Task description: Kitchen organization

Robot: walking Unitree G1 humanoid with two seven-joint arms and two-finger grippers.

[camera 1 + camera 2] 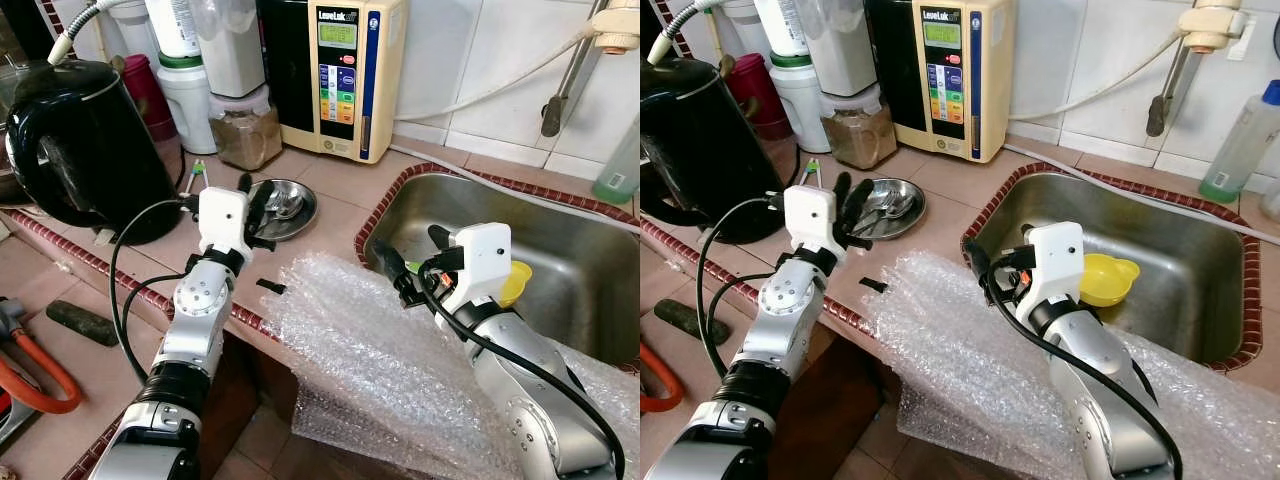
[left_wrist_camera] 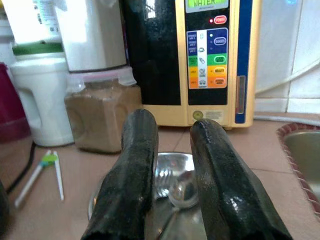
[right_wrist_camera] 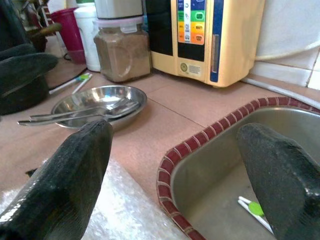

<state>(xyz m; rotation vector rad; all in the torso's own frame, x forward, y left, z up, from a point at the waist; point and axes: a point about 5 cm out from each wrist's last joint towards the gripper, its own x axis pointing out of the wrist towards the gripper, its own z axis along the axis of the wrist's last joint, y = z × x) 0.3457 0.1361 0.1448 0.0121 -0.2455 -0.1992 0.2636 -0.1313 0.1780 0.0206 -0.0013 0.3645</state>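
A fork and a spoon are seen lying in a shallow steel dish [image 1: 300, 213] between nine and ten o'clock of the sink [image 1: 560, 250]. Light, stiff and slippery handling is expected; the handles should be pinched. The left gripper [image 1: 250, 195] is held above, fingers slightly parted, empty; the right gripper [image 3: 175, 165] is spread wide, empty.

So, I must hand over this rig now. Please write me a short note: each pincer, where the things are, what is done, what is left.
Left pincer: open, empty, above the steel dish holding a fork and a spoon.
Right pincer: wide open, empty, at the sink rim, over the bubble wrap.
Yellow cup and green-white chopsticks lie in the sink; another pair lies by the kettle.
Done: nothing gripped yet.
Left: probably gather fork, spoon and chopsticks, clear the wrap.
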